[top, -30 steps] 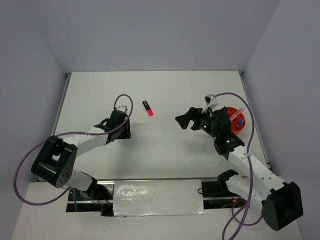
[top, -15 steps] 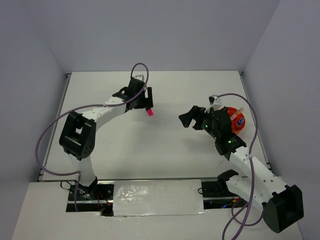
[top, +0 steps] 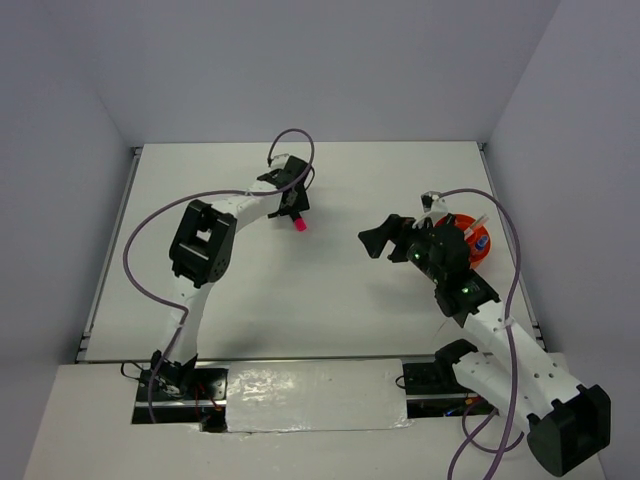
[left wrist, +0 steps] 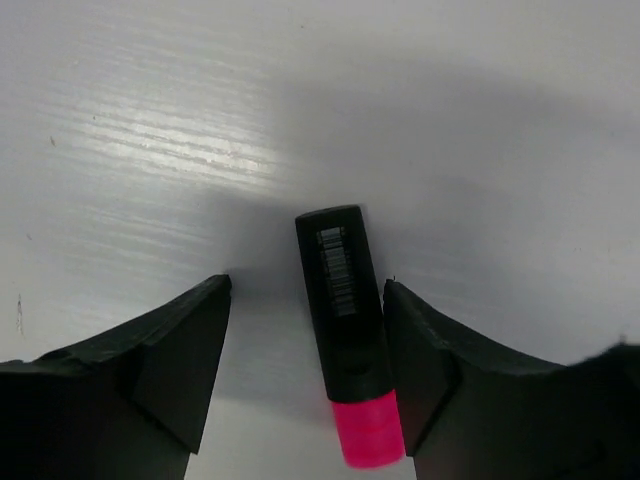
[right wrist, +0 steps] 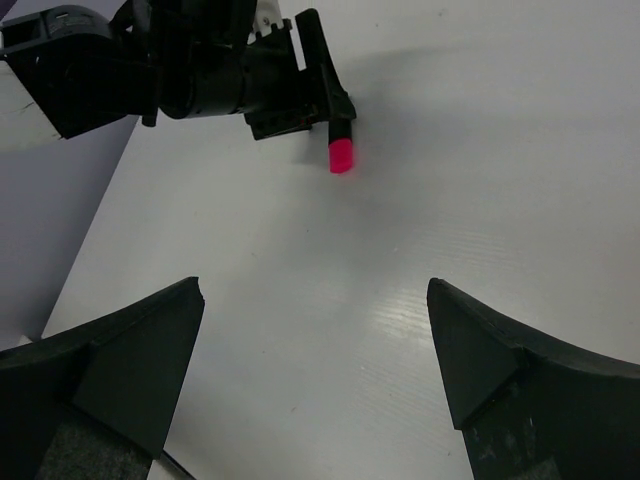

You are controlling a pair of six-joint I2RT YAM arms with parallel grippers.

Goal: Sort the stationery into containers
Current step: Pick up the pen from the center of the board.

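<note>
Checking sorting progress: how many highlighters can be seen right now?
1. The pink-capped highlighter lies on the table between the fingers of the open left gripper. Others may be hidden in the bowl, mostly covered by the right arm.

Light is bright, diffuse, from above. Left wrist view: streaked glare on the table point(left wrist: 150, 150) up-left of the highlighter point(left wrist: 340, 300); a broad soft shadow surrounds it. Right wrist view: pale sheen below the highlighter; right fingers point(right wrist: 120, 370) dark, slightly soft.

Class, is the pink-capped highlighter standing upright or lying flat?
Lying flat: the highlighter rests lengthwise on the table, its whole side showing.
</note>
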